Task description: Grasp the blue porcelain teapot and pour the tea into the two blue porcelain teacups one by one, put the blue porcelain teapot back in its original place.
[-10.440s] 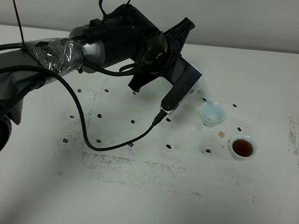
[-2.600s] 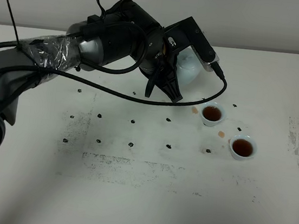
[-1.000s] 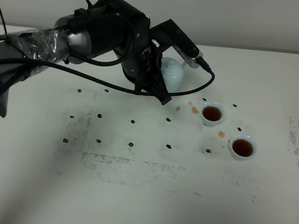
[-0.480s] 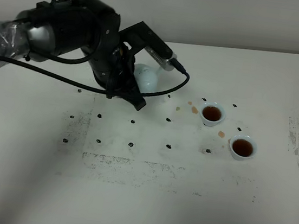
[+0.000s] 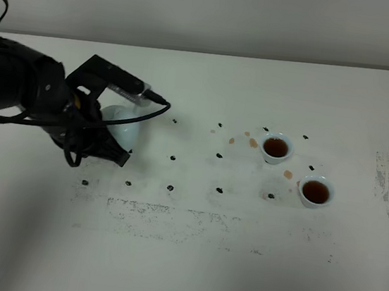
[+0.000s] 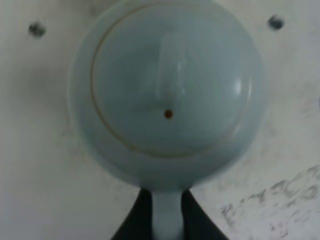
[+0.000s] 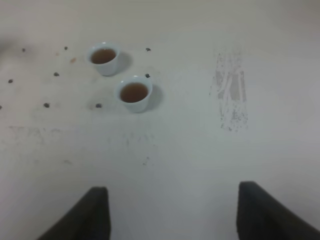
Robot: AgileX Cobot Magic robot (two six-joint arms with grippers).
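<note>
Both small pale-blue porcelain teacups (image 5: 277,147) (image 5: 315,191) filled, your left pincer (image 6: 165,220), clenched on the round sky-blue porcelain teapot's (image 5: 121,125) handle, returns it toward nine o'clock; lower, then release.

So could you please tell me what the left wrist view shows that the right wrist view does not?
Only the left wrist view shows the pale-blue glossy porcelain teapot from above, its domed lid with a small vent hole, and the left gripper shut on its handle. Only the right wrist view shows the two small pale-blue handleless teacups, both holding brown tea, and the open right gripper. Both show the white table with dark specks.
</note>
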